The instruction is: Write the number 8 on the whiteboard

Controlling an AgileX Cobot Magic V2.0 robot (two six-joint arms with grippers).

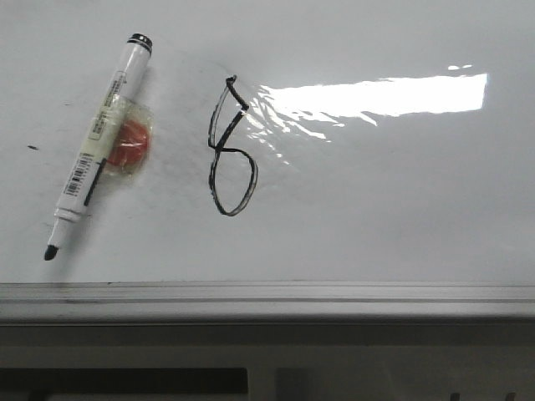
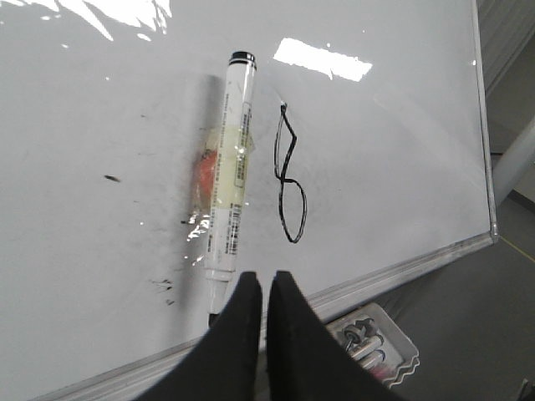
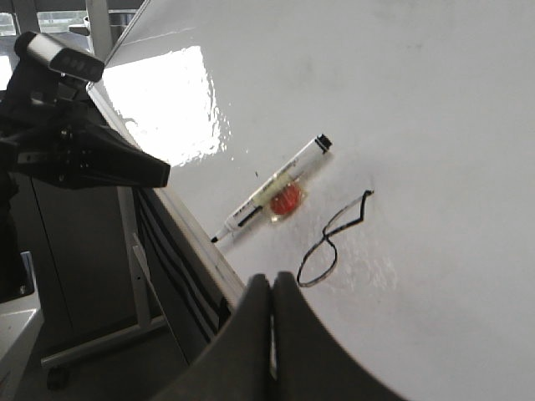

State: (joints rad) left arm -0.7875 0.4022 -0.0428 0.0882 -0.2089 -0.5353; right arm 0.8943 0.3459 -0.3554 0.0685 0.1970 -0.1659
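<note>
The whiteboard [image 1: 376, 209] bears a thin black number 8 [image 1: 219, 150], slanted, with a pointed upper loop and a rounder lower loop. The 8 also shows in the left wrist view [image 2: 282, 179] and the right wrist view [image 3: 328, 238]. A white marker [image 1: 99, 142] with its black tip uncapped lies left of the 8, taped over an orange disc [image 1: 129, 144]. My left gripper [image 2: 267, 280] is shut and empty, above the board's near edge by the marker's tip. My right gripper [image 3: 272, 280] is shut and empty, just short of the 8's lower loop. Neither gripper shows in the front view.
A grey metal edge rail [image 1: 267, 292] runs along the board's near side. A glare patch [image 1: 376, 93] lies right of the 8. A small white tray [image 2: 376, 338] with several small items sits below the board's edge. My left arm [image 3: 75, 142] shows beyond the board's edge.
</note>
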